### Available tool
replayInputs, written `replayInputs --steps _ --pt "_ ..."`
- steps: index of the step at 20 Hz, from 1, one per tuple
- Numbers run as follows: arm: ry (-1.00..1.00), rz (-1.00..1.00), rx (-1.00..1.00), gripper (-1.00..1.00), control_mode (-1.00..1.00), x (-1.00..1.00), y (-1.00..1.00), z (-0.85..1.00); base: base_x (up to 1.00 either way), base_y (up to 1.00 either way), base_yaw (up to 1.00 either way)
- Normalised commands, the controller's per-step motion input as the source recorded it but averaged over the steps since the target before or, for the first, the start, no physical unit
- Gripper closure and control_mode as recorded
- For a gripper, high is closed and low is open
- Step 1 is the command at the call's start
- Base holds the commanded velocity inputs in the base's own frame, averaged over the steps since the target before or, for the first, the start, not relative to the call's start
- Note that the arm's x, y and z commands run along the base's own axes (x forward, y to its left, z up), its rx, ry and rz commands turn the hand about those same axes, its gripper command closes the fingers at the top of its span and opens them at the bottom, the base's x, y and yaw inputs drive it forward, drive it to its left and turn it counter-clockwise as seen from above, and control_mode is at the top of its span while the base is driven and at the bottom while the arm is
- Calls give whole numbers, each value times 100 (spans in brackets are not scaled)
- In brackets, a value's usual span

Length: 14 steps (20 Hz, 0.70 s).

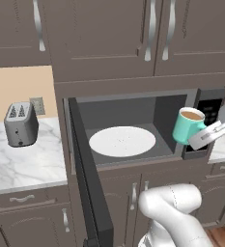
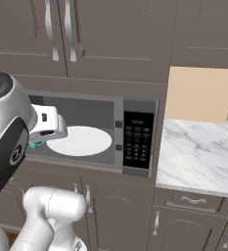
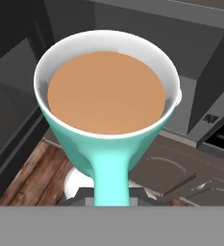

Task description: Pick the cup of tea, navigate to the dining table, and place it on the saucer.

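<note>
The cup of tea is a teal mug with brown liquid, held upright in the air just outside the open microwave, in front of its right edge. My gripper is shut on the mug's handle from the right. In the hand view the cup of tea sits close below the camera, its handle running down between the fingers of the gripper. From the right base view a sliver of teal cup peeks out under the white hand. The dining table and the saucer are out of view.
The microwave stands open, its door swung out to the left, a large white round plate inside. Its control panel is right of the cavity. A toaster sits on the marble counter; cabinets hang above.
</note>
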Motion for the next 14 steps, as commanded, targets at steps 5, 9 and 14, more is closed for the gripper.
replayInputs --steps 5,9,14 --pt "0 0 0 100 -100 0 0 0 0 0 0" --pt "0 0 0 100 100 0 0 0 -31 0 0" --pt "0 0 0 100 100 0 0 0 -100 -5 -14"
